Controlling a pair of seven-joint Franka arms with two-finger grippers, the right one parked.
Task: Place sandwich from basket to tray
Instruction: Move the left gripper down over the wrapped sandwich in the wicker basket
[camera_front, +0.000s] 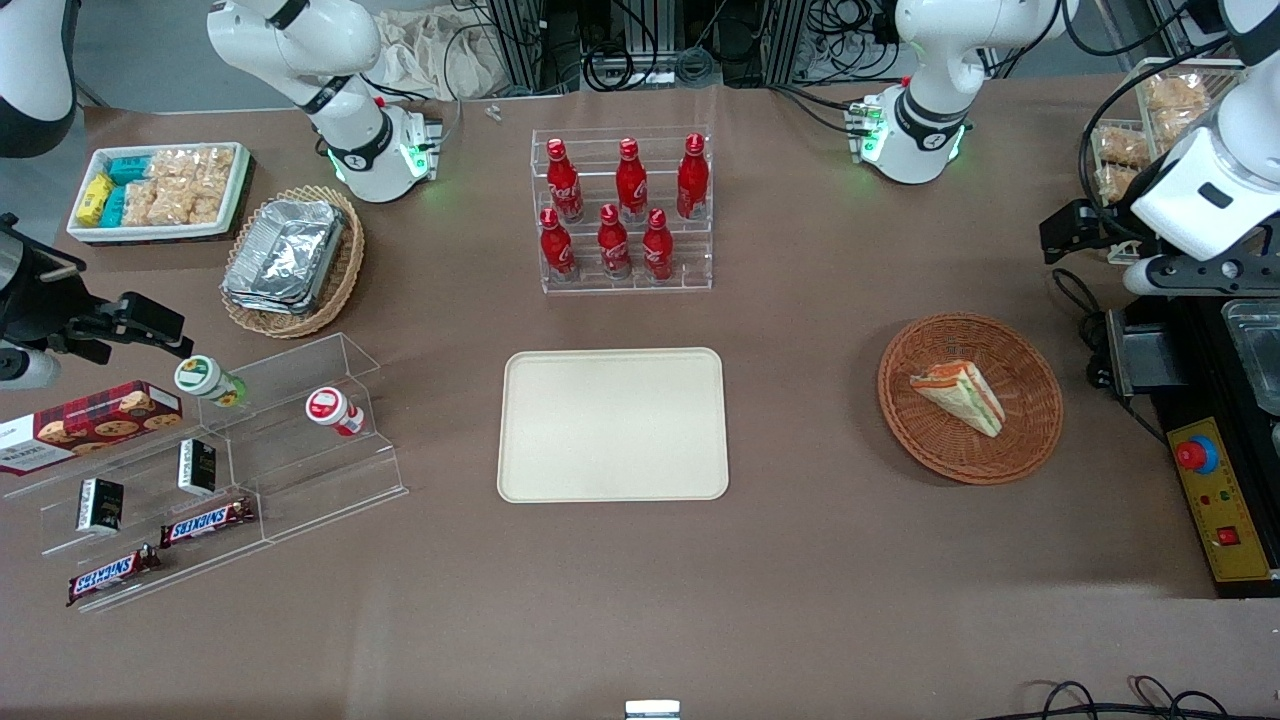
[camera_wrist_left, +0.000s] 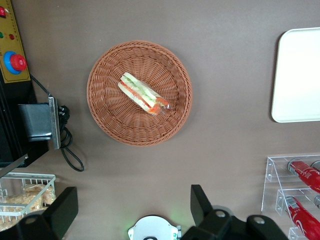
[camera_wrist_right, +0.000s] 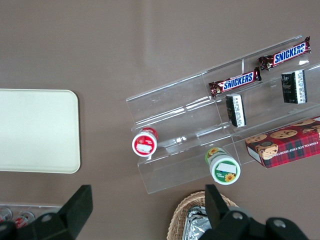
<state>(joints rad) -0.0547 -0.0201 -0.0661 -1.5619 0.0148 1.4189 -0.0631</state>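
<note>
Wedge sandwich (camera_front: 960, 395) lying in round reddish-brown wicker basket (camera_front: 1030, 440), cream tray (camera_front: 612, 470) well apart toward the parked arm's end, left gripper (camera_wrist_left: 131, 210) high above the basket, fingers spread open, holding nothing

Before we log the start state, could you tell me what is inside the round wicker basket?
Only the sandwich lies in the basket; the weave under it is covered. The open gripper hovers high above the table, beside the basket.
</note>
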